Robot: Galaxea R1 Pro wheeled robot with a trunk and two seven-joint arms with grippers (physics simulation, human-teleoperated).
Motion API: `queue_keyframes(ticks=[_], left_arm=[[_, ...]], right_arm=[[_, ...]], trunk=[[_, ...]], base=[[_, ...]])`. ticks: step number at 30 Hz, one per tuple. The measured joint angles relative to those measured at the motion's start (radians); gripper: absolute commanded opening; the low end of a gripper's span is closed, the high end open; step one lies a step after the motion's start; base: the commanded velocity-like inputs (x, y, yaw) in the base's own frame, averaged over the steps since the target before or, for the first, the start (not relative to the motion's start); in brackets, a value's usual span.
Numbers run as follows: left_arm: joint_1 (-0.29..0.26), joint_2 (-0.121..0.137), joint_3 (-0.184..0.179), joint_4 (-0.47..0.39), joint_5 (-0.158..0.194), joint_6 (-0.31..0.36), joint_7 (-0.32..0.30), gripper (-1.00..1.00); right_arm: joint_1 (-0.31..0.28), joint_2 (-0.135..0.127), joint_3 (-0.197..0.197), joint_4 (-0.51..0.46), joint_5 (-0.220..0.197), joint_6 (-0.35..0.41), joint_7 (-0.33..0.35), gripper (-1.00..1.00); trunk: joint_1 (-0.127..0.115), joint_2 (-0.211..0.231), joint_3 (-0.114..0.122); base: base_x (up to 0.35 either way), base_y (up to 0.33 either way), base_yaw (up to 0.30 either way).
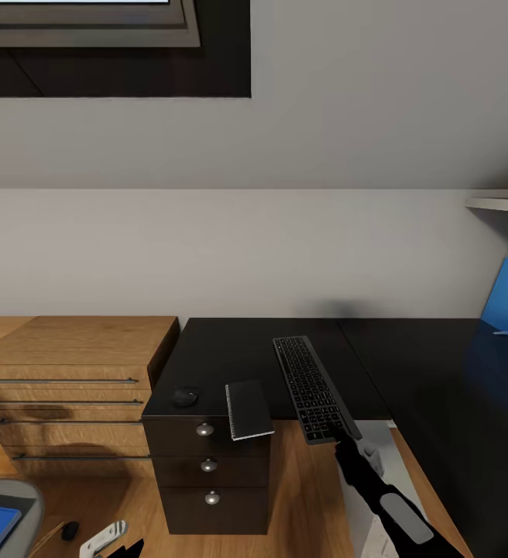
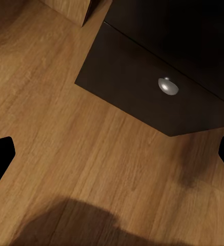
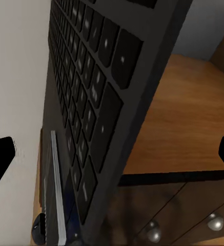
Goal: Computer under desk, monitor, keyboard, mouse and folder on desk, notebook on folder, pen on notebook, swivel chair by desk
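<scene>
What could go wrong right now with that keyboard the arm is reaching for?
The keyboard lies on the desk with its near end poking past the front edge, where the right gripper meets it; a clumsy nudge might tip it to the floor. The notebook also overhangs that edge beside it, so a sideways sweep could knock it off. The mouse sits near the desk's corner and could perhaps roll away if bumped.

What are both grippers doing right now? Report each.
Left gripper: open, empty, over the wooden floor.
Right gripper: at the keyboard near end; grip cannot be told.
</scene>
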Motion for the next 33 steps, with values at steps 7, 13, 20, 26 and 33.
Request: queue_keyframes(ticks=[7,13,20,26,33], left_arm=[[0.000,0.000,0.000,0.000,0.000,0.000,0.000,1.00],[0.000,0.000,-0.001,0.000,0.000,0.000,0.000,1.00],[0.000,0.000,-0.001,0.000,0.000,0.000,0.000,1.00],[0.000,0.000,-0.001,0.000,0.000,0.000,0.000,1.00],[0.000,0.000,-0.002,0.000,0.001,0.000,0.000,1.00]], right_arm=[[0.000,-0.001,0.000,0.001,-0.050,0.017,0.000,1.00],[0.000,-0.001,0.000,0.012,-0.059,0.019,0.000,1.00],[0.000,0.000,0.000,0.024,-0.064,0.020,0.001,1.00],[0.000,0.001,0.000,0.026,-0.066,0.020,0.001,1.00],[0.000,0.003,0.000,0.027,-0.067,0.024,0.001,1.00]], trunk=[[0.000,0.000,0.000],[0.000,0.000,0.000],[0.000,0.000,0.000],[0.000,0.000,0.000],[0.000,0.000,0.000]], base=[[0.000,0.000,0.000],[0.000,0.000,0.000],[0.000,0.000,0.000],[0.000,0.000,0.000],[0.000,0.000,0.000]])
